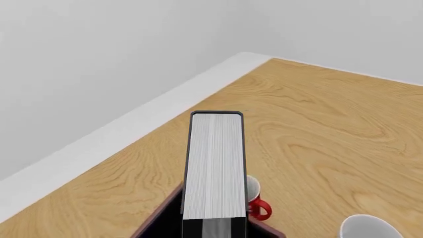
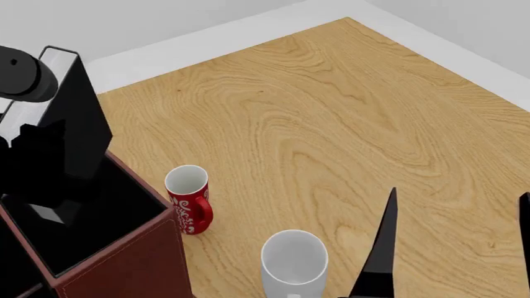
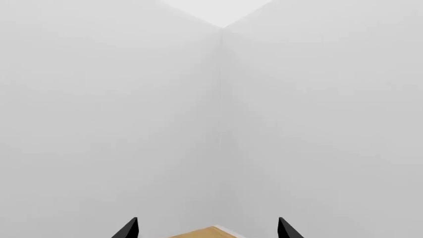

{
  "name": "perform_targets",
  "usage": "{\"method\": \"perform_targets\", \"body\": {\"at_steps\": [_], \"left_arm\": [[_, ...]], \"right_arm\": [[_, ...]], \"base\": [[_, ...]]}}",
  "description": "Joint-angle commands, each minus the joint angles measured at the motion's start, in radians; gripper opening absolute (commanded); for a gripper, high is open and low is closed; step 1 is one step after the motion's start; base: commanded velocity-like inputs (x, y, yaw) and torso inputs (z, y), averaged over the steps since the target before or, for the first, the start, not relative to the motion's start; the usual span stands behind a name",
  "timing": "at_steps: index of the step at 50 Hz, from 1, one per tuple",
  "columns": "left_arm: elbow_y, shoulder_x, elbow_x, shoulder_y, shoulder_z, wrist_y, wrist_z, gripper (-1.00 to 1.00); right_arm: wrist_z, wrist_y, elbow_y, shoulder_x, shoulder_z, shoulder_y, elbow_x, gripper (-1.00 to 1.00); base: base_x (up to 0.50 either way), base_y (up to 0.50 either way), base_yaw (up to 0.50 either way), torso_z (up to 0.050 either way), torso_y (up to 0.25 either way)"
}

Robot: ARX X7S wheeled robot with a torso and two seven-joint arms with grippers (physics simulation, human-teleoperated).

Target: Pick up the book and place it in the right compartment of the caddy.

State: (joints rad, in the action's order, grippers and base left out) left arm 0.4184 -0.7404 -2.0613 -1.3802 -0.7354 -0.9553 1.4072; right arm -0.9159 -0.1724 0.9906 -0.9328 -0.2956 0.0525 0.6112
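So I've got the matte-black hardcover book with white page edges lifted and hanging over the big reddish-brown leather-look caddy. In the head view it stands on end, tilted a bit, with its lower end right at or just inside the mouth of the tall black-lined right compartment. The left wrist view agrees: the page edge runs straight out from the camera with the dark opening under its near end.

The left gripper reads as clamped on the book (the fingers are black on a black cover, so I'm judging by the book hanging mid-air against them). The right gripper idles off to the side, its two finger tips well apart, pointing at the grey wall, holding nothing.

Progress, as I judge it: pick-up done, transport done, insertion barely started. What's left is lowering the book down into the compartment and letting go. The red mug with white lettering sits just beside the caddy's wall, and the plain white mug nearer me, both clear of the opening.
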Motion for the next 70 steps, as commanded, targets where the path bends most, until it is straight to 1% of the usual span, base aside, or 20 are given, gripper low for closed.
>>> {"method": "perform_targets", "body": {"at_steps": [1, 27, 36, 45, 53, 70], "left_arm": [[0.006, -0.014, 0.025, 0.004, 0.010, 0.043, 0.033, -1.00], [0.015, 0.008, 0.131, 0.103, -0.016, 0.117, 0.036, -1.00], [0.017, -0.007, 0.156, 0.125, -0.020, 0.123, 0.026, -1.00], [0.010, -0.011, 0.177, 0.140, -0.025, 0.130, 0.011, -1.00], [-0.015, 0.007, 0.210, 0.156, -0.041, 0.134, -0.013, -1.00], [-0.047, 0.012, 0.269, 0.191, -0.055, 0.148, -0.067, -1.00]], "right_arm": [[0.001, 0.001, -0.003, 0.001, -0.010, 0.007, -0.002, 1.00], [-0.008, 0.028, 0.002, -0.016, -0.004, -0.011, -0.003, 1.00], [-0.008, 0.025, 0.000, -0.014, -0.012, -0.002, -0.002, 1.00], [-0.008, 0.022, -0.004, -0.013, -0.021, 0.005, -0.002, 1.00], [-0.009, 0.029, -0.006, -0.017, -0.020, 0.003, -0.001, 1.00], [-0.009, 0.022, -0.009, -0.015, -0.032, 0.017, 0.000, 1.00]], "base": [[0.00, 0.00, 0.00, 0.000, 0.010], [0.00, 0.00, 0.00, 0.000, 0.001], [0.00, 0.00, 0.00, 0.000, 0.001], [0.00, 0.00, 0.00, 0.000, 0.001], [0.00, 0.00, 0.00, 0.001, 0.001], [0.00, 0.00, 0.00, 0.000, 0.002]]}}
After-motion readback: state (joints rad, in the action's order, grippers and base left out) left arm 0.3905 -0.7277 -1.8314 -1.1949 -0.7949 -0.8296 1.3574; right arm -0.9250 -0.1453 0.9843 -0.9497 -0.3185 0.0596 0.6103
